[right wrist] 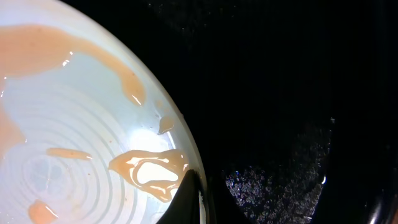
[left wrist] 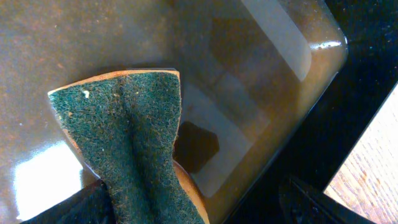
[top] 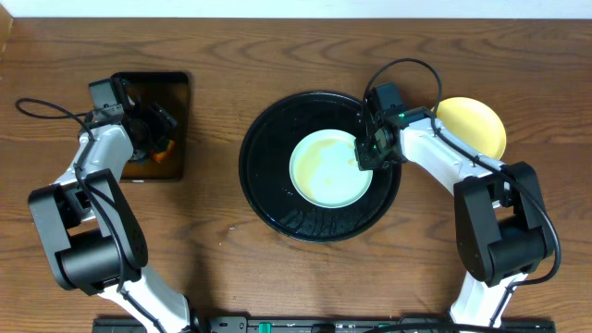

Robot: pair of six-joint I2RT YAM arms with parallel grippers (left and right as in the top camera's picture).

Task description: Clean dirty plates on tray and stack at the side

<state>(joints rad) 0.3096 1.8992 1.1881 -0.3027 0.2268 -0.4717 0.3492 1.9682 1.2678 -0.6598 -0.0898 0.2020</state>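
Note:
One pale mint-white plate (top: 331, 168) streaked with orange-brown sauce lies in the round black tray (top: 268, 185). My right gripper (top: 363, 155) is at the plate's right rim. In the right wrist view the plate (right wrist: 74, 124) fills the left side, and my right gripper (right wrist: 200, 180) is shut on its rim, one finger inside and one outside over the tray (right wrist: 298, 81). A pale yellow plate (top: 474, 125) rests on the table to the right of the tray. My left gripper (top: 157, 139) hangs open over the pan, with a green sponge (left wrist: 124, 130) beside its left finger.
The rectangular black pan (top: 162, 92) of brownish liquid (left wrist: 261, 74) sits at the far left, with the orange-backed sponge (top: 162, 154) in it. Bare wooden table (top: 222, 231) surrounds the tray. Cables loop above both arms.

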